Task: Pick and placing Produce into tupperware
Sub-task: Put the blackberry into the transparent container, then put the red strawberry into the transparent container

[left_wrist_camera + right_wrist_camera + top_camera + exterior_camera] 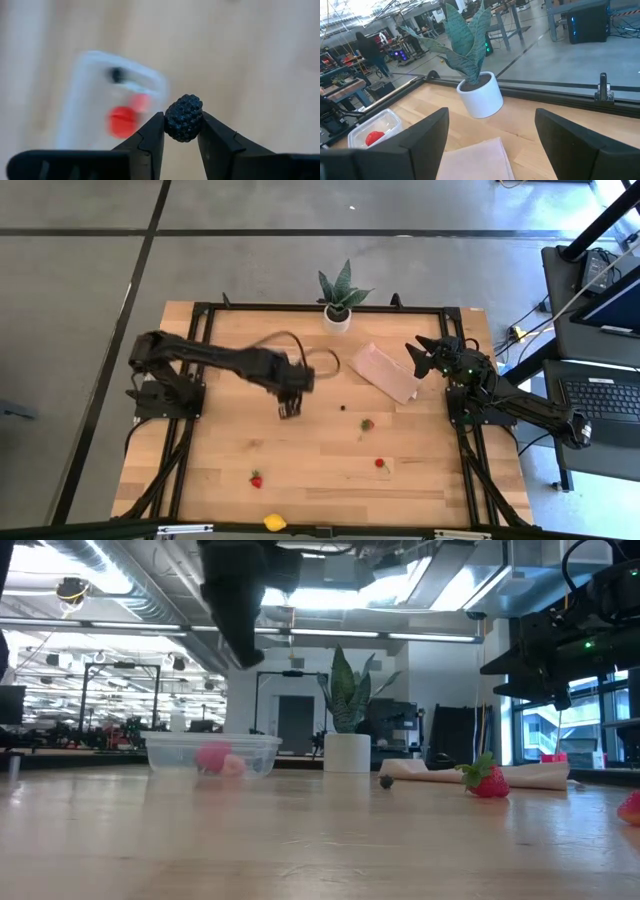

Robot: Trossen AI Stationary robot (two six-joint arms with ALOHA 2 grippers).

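left gripper (182,134) jaws clamped on dark berry (184,118) | tupperware (87,100) blurred (contents indistinct) | right gripper (490,135) jaws apart

a robotics lab or workshop hall: exposed ceiling ducts (90,585) and strip lights overhead, workbenches (342,85) with equipment behind, a person (370,50) standing among them, and a laptop (600,395) beside the wooden table (320,470).

We see a pale, smooth wooden table (320,480), a clear glossy plastic container (212,753), and a matt black bumpy berry (184,118) between dark plastic-looking fingers (150,137)
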